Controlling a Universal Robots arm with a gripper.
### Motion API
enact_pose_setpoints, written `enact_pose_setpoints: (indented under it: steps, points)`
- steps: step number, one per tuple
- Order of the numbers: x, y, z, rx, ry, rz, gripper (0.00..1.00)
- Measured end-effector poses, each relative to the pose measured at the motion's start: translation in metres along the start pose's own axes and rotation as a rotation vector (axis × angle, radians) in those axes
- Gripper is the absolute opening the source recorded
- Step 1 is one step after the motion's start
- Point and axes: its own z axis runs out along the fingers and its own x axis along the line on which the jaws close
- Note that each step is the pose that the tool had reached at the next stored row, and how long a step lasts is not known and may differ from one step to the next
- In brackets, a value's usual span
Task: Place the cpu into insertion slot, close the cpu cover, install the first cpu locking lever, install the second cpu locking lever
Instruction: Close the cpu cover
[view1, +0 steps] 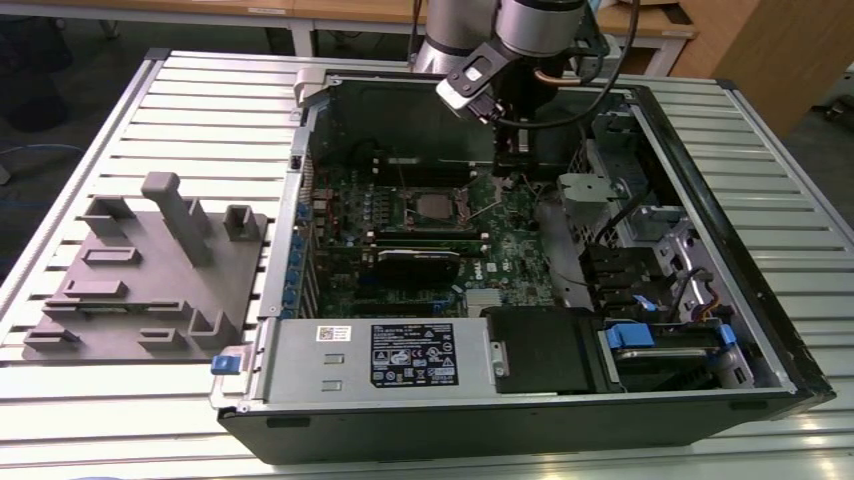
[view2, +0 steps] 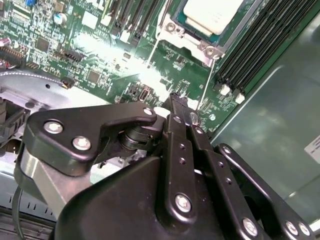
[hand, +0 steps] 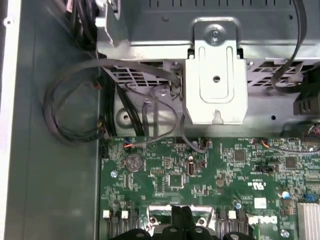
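The cpu (view2: 212, 12) lies with its pale silver top up in the insertion slot (view1: 455, 206) on the green motherboard (view1: 400, 290). The silvery cpu cover (view2: 186, 38) frames it and looks laid down over it. A thin wire locking lever (view2: 206, 80) runs from the socket corner toward my gripper (view2: 184, 111). The black fingers stand together, shut, with their tips right at the lever's free end; I cannot tell whether they pinch it. In the exterior view the gripper (view1: 509, 172) hangs just to the right of the socket. The first wrist view shows the fingertips (hand: 175, 216) over the board.
The open black computer case (view1: 747, 300) lies on a slatted table. Long memory slots (view2: 260, 40) flank the socket. A black card (view1: 420, 265), a power supply (view1: 387, 355), a metal bracket (hand: 216, 80) and cable loops (hand: 75, 105) surround it. A grey fixture (view1: 147, 270) stands outside, left.
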Motion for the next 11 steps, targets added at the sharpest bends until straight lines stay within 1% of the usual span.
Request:
enact_pose_setpoints:
  steps: [11]
  points:
    - [0.0003, 0.0138, 0.0010, 0.0000, 0.0001, 0.000, 0.10]
